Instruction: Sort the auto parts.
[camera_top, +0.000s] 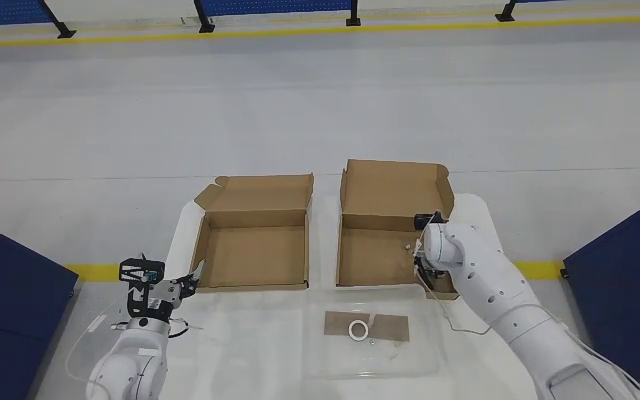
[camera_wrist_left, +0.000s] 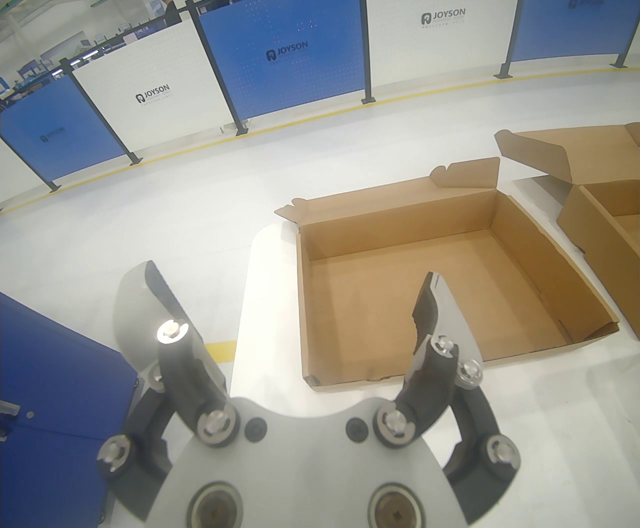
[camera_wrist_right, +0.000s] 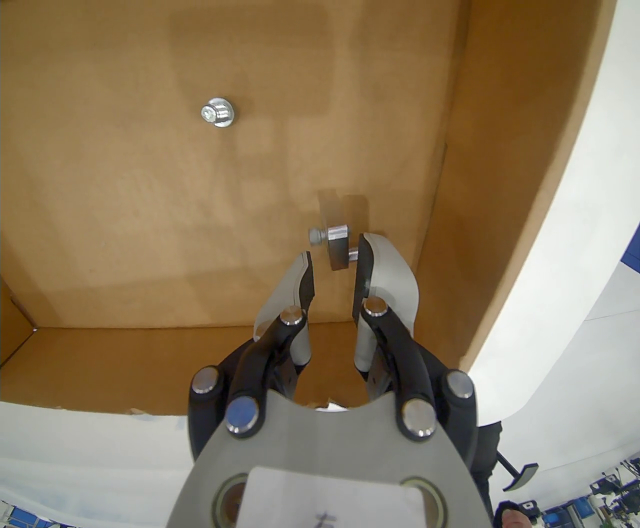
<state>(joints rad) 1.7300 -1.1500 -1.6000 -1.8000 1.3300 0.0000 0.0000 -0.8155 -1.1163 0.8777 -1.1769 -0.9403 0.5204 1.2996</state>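
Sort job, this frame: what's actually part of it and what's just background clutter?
Job: left box, right box, flanged bolt, bolt with block at right gripper, white ring, clear tray.
Lying about: cardboard strip under ring, fence panels, yellow floor line.

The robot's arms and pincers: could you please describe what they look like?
The left arm and right arm have white shells. The left pincer and right pincer have curved silver-grey fingers with black pads, black links, silver pins and a grey plate; the right's carries a white label.
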